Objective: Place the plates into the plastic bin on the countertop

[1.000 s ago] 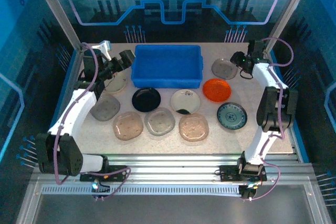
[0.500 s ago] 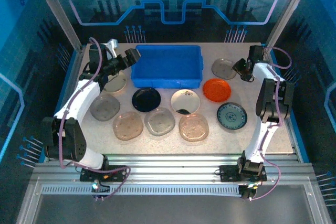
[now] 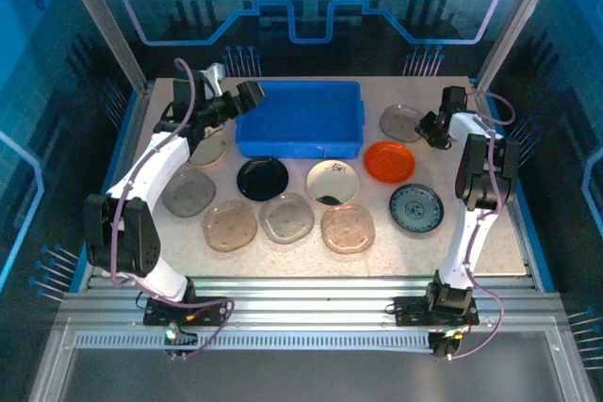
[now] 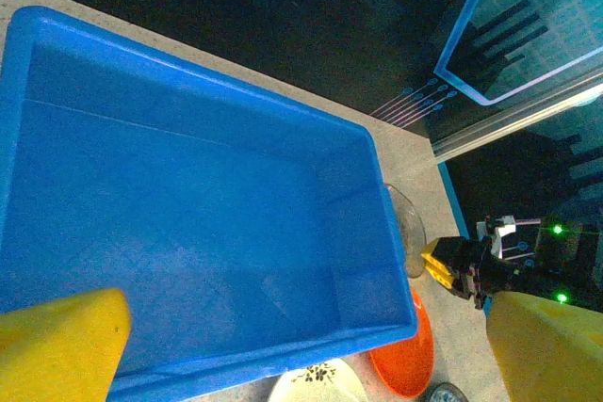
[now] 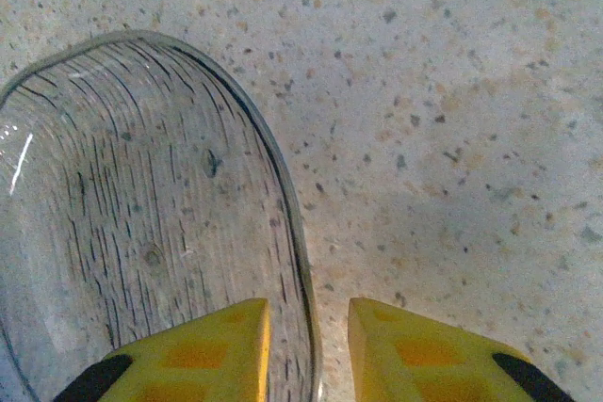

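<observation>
The overhead camera shows the left gripper (image 3: pixel 233 88) spread wide above the left end of the plastic bin (image 3: pixel 300 121), with plates ranged on the countertop (image 3: pixel 443 242) in front. The left wrist view adds the bin's smooth, bare blue floor and rolled rim, and a glossy orange plate (image 4: pixel 407 366) beyond its corner. The right wrist view shows the right gripper (image 5: pixel 309 327) narrow, its yellow fingers (image 5: pixel 212 345) straddling the thin rim of a clear, streaked plate (image 5: pixel 141 214) lying on speckled stone
</observation>
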